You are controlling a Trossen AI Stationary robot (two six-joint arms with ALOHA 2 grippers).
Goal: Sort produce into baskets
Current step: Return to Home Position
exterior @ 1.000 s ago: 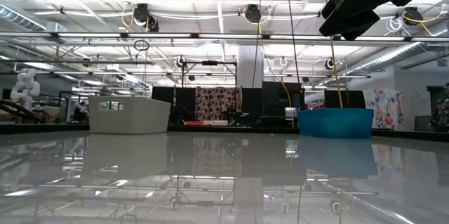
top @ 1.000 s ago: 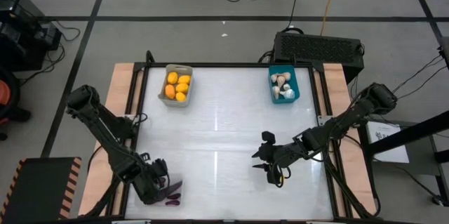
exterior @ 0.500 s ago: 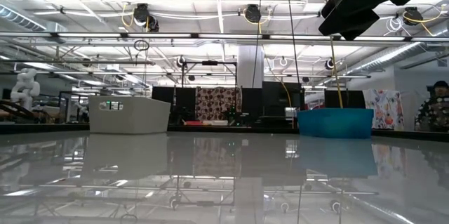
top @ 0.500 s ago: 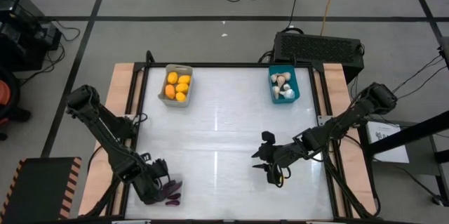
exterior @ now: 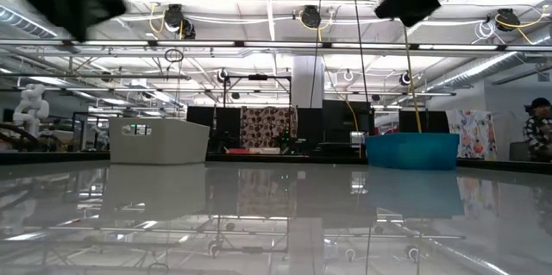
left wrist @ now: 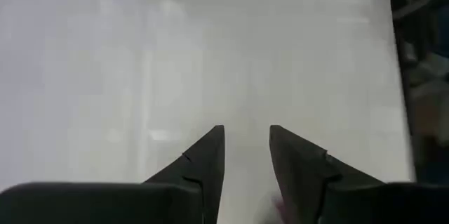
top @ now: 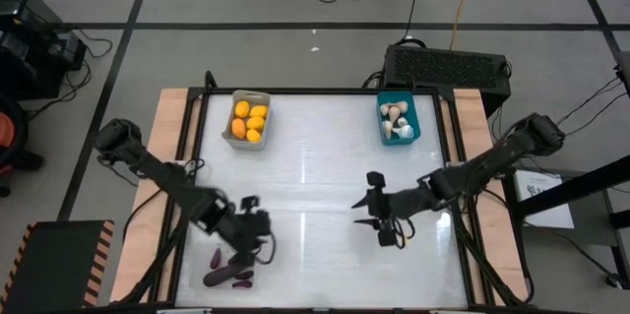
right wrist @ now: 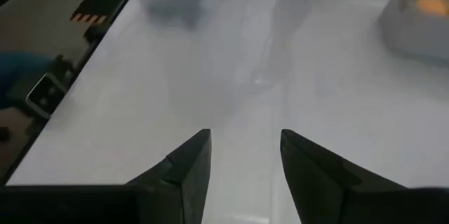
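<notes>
the task looks all but done. orange fruits (top: 248,117) fill the grey bin (top: 232,135) at the tabletop's (top: 315,161) far edge, left side. garlic bulbs (top: 396,117) sit in the teal bin (top: 413,132) at the far edge, right side. the eggplants (top: 228,271) lie together by the near-left corner, but the clear bin around them is too faint to make out.

the left gripper (top: 258,225) hangs over bare tabletop just in from the eggplants, fingers (left wrist: 207,159) apart and holding nothing. the right gripper (top: 366,203) hovers right of centre, fingers (right wrist: 191,159) spread and empty too.

risks, as i judge them:
- the left arm shows blurred in the low view, so it is likely moving fast. a low sweep on the way home could clip the bin by the near-left corner and shove it or tip eggplants out.
- both grippers point toward the middle with open tabletop between them. if both arms fold back together, their paths could cross.

against the frame a second back:
- the left gripper has left its spot over the eggplants at the near-left corner and swung toward the centre, leaving them uncovered.
- the right gripper has eased slightly toward the far edge.
- a person (exterior: 536,128) has come in at the low view's right edge.
</notes>
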